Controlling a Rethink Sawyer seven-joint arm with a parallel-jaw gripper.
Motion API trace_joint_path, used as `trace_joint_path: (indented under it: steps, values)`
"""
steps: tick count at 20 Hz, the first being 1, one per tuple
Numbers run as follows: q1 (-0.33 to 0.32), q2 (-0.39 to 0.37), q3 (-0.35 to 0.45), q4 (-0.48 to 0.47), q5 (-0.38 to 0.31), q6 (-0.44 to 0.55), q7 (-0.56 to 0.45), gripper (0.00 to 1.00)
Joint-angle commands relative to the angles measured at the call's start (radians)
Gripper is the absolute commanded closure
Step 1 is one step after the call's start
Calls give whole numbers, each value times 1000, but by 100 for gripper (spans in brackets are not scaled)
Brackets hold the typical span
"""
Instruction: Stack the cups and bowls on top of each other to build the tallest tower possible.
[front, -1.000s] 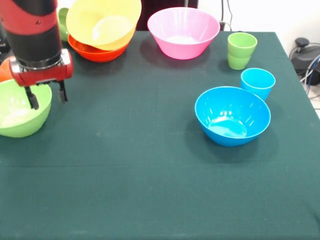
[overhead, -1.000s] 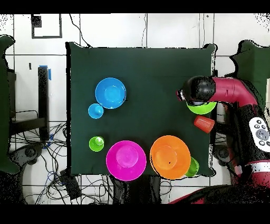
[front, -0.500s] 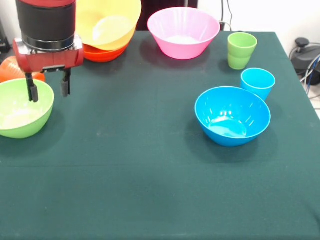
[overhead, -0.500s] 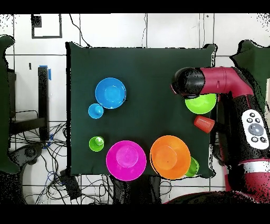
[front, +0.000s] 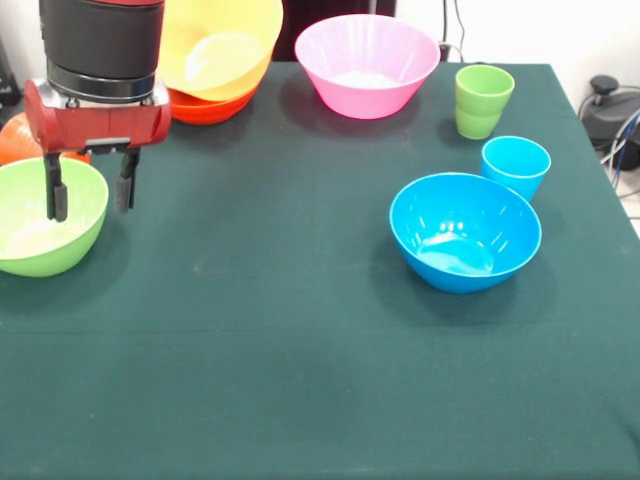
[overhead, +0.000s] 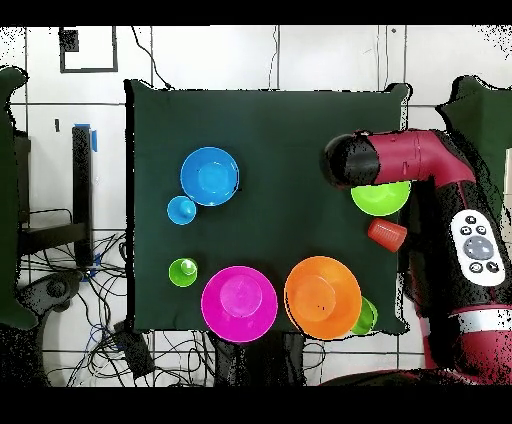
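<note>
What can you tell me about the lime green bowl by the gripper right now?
The lime green bowl is a glossy, round plastic bowl sitting upright and empty on the dark green table, at its edge. The open gripper is up above the table, with neither finger inside the bowl; contact cannot be told. Just behind it lies an orange cup; whether the two touch is unclear. In the overhead view the arm covers part of the bowl. Nothing is stacked in it.

Dark green cloth-covered table (overhead: 270, 130); pale tiled floor (overhead: 200, 55) with dark grout lines; tangled black cables (overhead: 90, 290) beside the table; white wall (front: 520, 30); black device (front: 608, 110) at the table's edge.
</note>
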Motion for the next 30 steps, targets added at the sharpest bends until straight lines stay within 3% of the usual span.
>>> trace_joint_path:
  steps: [1, 10, 15, 30]
  values:
    - [10, 50, -41, 99, -94, -91, -88, 0]
    - [17, 71, -57, 104, -111, -135, -77, 0]
    - [45, 100, -113, 60, -50, -34, 26, 0]
    - [75, 119, -162, 42, -25, -50, 25, 0]
